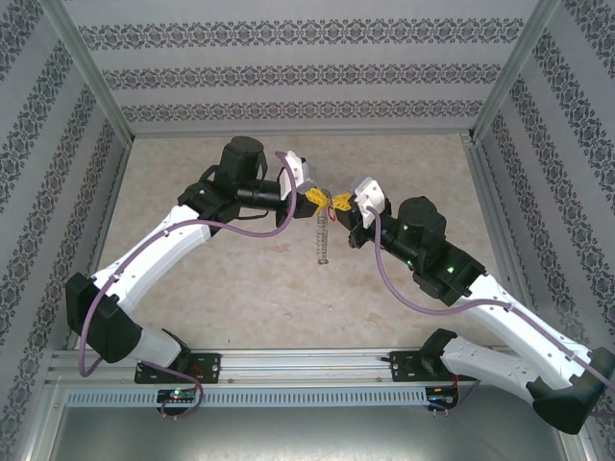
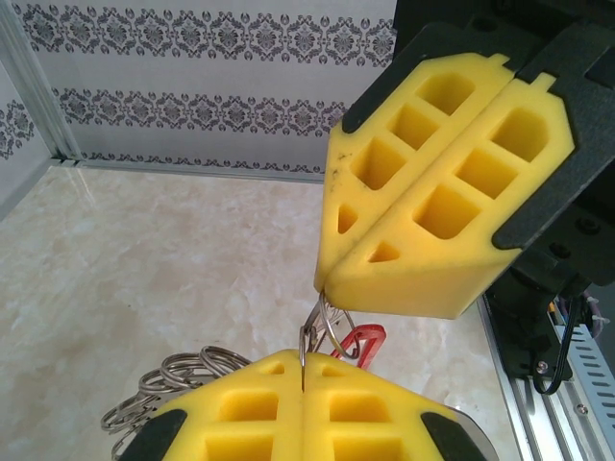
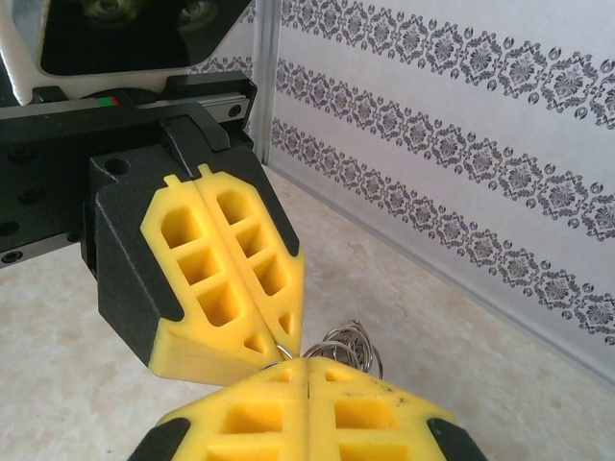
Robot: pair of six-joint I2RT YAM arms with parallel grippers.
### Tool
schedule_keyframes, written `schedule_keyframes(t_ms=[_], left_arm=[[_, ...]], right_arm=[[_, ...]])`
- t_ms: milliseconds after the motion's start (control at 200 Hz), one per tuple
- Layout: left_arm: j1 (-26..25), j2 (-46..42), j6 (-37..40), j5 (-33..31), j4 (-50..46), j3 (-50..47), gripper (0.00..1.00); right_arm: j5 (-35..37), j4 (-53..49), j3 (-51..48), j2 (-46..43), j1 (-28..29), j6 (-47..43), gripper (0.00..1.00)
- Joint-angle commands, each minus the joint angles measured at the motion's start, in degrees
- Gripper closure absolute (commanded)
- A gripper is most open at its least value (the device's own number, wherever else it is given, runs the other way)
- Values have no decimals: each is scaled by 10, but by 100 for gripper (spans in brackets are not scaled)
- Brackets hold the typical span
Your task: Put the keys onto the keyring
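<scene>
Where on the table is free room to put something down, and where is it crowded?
Crowded mid-table, where the left gripper and right gripper meet, both shut on the keyring. Free: the table strip between them and the back wall, and the patch from the keyring to the near rail.

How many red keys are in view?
1. The red key sits between the tips of the left tool and the right tool, both shut on the ring. Others may be hidden behind them.

Overhead rear view; opposed close wrist views
</scene>
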Motion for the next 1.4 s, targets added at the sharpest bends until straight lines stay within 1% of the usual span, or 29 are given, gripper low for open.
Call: schedule_keyframes(t_ms=[0,245,465,779,1244,1394], left_arm=[[-9,1,-3,18,-3,26,100],[-12,-1,-2,26,-5,27,100],[-11,-5,-3,26,-1,27,100],[-12,-10,-12,7,16,20,100],[-11,-22,-20,2,36,12,100],[-11,-31,-26,-3,56,1,100]], right_arm=[[9,17,21,4,7,-10,100],[23,21,15,8,3,-12,100],[30,19,-3,-6,-11,-1,100],[28,11,-26,-30,-22,17,100],[32,7,-43,-34,-28,29,100],[32,6,-58,-36,-35,40,100]])
